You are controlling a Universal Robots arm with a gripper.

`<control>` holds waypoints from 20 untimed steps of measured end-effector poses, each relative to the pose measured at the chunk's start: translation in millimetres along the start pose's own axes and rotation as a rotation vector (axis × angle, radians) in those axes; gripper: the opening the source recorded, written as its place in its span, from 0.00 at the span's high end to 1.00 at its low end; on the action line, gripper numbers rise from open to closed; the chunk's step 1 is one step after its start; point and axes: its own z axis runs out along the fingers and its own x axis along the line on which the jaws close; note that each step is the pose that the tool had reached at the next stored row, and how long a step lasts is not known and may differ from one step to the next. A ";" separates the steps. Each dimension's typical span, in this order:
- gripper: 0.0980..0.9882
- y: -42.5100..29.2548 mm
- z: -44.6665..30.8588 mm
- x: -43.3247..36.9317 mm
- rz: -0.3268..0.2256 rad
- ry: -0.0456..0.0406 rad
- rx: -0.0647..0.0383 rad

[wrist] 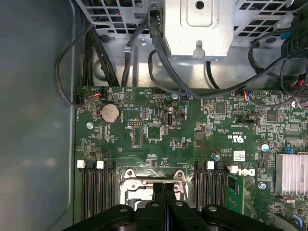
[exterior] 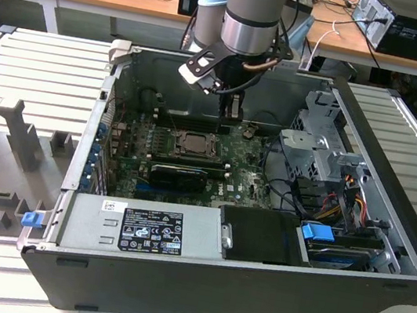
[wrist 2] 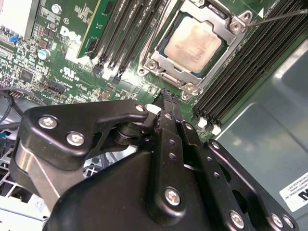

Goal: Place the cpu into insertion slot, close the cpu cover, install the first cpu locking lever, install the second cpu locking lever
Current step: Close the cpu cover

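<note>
Case (exterior: pixel 249 298): black tower lying on its side with the side panel off, its near wall closest to where I stand.
Power supply (exterior: pixel 141 229): grey box with a label, along the near wall inside the case, left of a black cover.
Blue tab (exterior: pixel 318 232): near right corner, among the drive cables.
Drive cage (exterior: pixel 318 142): bare metal, on the right side, with black cables running under it.
Motherboard (exterior: pixel 245 178): green, flat on the case floor toward the far left.
Insertion slot (exterior: pixel 171 143): on the far part of the board, between banks of long black memory slots (wrist 2: pixel 120 33).
Cpu (wrist 2: pixel 192 43): seated in the slot, dull silver face up; also a pale square from the exterior view (exterior: pixel 194 144).
Cpu cover (wrist 2: pixel 168 77): lies down flat around the chip, which shows through its middle opening.
Lever (wrist 2: pixel 279 16): a thin wire rod stands out from one corner of the cover; I cannot tell whether it is latched.
Gripper (exterior: pixel 233 113) (wrist 2: pixel 167 96) (wrist: pixel 163 186): hangs from the arm at the far right edge of the slot, tips just beside the cover's corner.
Jaws: pressed together with nothing between them; whether they touch the cover I cannot tell.
Coin battery (wrist: pixel 109 113): on the board, well apart from the slot.
Table (exterior: pixel 40 66): ribbed aluminium under the case, with grey fixture blocks (exterior: pixel 21 135) to the left.
</note>
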 end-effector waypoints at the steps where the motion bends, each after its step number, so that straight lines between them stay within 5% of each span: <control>1: 0.99 -0.9 0.0 0.0 0.000 0.0000 0.000; 6: 0.99 -5.5 2.8 0.0 -0.001 0.0000 0.000; 10: 0.99 -8.6 12.4 -0.8 -0.013 0.0009 0.000; 16: 0.99 -27.2 19.0 -0.6 -0.026 0.0046 0.001; 20: 0.99 -33.6 19.4 -0.2 -0.026 0.0053 0.001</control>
